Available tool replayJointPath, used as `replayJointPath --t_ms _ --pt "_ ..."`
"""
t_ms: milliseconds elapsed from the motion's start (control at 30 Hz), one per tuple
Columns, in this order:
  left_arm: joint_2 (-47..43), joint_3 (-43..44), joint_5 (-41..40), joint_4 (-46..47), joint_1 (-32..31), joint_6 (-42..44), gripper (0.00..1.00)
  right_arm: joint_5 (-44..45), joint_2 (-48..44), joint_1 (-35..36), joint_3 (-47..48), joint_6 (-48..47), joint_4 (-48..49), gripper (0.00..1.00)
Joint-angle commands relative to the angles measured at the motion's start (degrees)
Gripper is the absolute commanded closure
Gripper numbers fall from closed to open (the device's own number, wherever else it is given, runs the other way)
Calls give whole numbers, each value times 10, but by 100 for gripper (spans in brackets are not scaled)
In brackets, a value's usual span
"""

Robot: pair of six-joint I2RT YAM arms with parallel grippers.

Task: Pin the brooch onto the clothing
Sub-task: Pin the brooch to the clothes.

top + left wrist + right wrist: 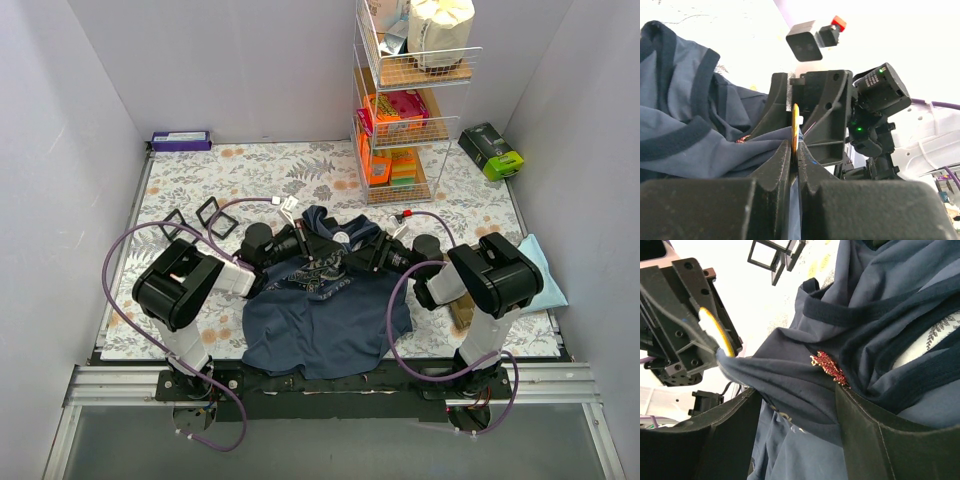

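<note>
Left fingers [772,175] pinching clothing [685,145] | right fingers [880,445] spread | arms angled inward

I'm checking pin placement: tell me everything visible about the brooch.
The brooch is a white disc with gold edging. It is held at a raised fold of the navy clothing, in the fingertips of the closed left claw. Its pin is hidden.
</note>
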Motion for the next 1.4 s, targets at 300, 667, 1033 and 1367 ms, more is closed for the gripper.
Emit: replayJointPath --t_ms 300,667,1033,1367 --pt "-23 -50 -72 87 -12 -47 100 21 -18 8 19 14 269 32" --pt "5 -65 -96 160 -21 -91 100 22 -48 8 25 2 232 30" --pt "5 -76 -90 163 -24 -101 100 5 -61 17 45 -13 192 32" --pt "1 -84 -93 178 -35 -105 100 -4 -59 18 47 -11 191 42"
